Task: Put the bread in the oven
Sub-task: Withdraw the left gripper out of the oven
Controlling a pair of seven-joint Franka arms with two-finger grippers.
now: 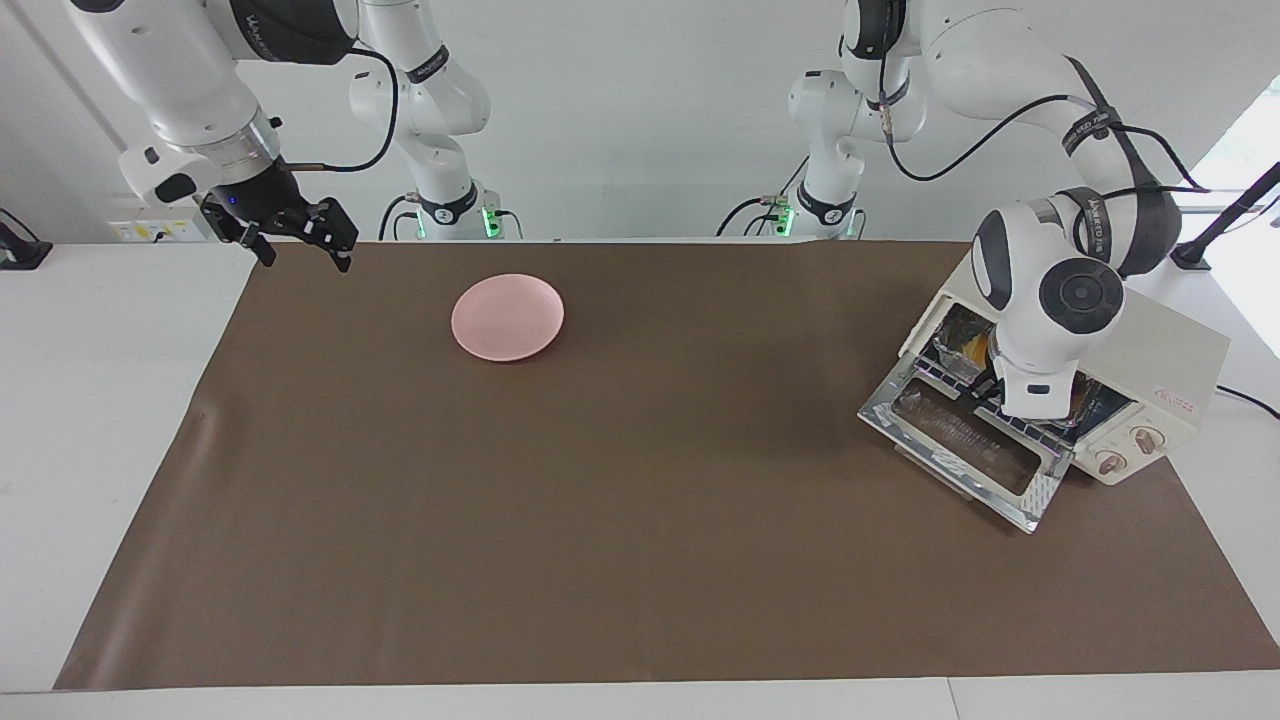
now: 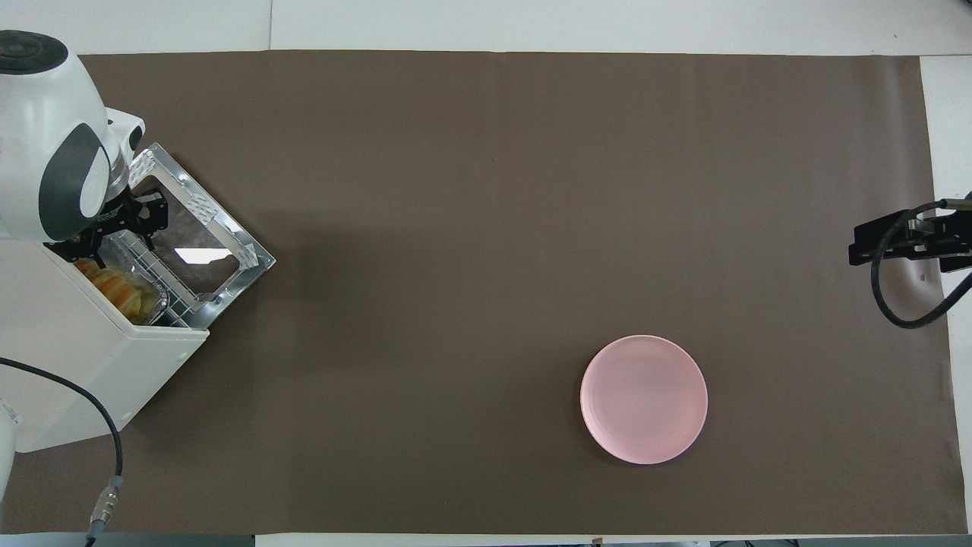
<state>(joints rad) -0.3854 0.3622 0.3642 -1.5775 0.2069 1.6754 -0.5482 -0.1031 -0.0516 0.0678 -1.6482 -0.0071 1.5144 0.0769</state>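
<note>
The cream-white oven point(image 1: 1170, 350) point(image 2: 83, 357) stands at the left arm's end of the table, its glass door point(image 1: 960, 440) point(image 2: 201, 239) dropped open. The golden bread point(image 2: 114, 285) point(image 1: 977, 347) lies in a foil tray point(image 2: 154, 296) on the rack inside. My left gripper point(image 2: 114, 241) hangs open just over the oven's mouth, above the tray's edge, holding nothing; in the facing view its wrist hides most of it. My right gripper point(image 1: 307, 255) point(image 2: 900, 241) waits open in the air over the mat's edge at the right arm's end.
A bare pink plate point(image 1: 507, 317) point(image 2: 644, 399) sits on the brown mat point(image 1: 600, 480) toward the right arm's end, near the robots. The oven's two knobs point(image 1: 1128, 450) face away from the robots. A black cable point(image 2: 114, 456) runs beside the oven.
</note>
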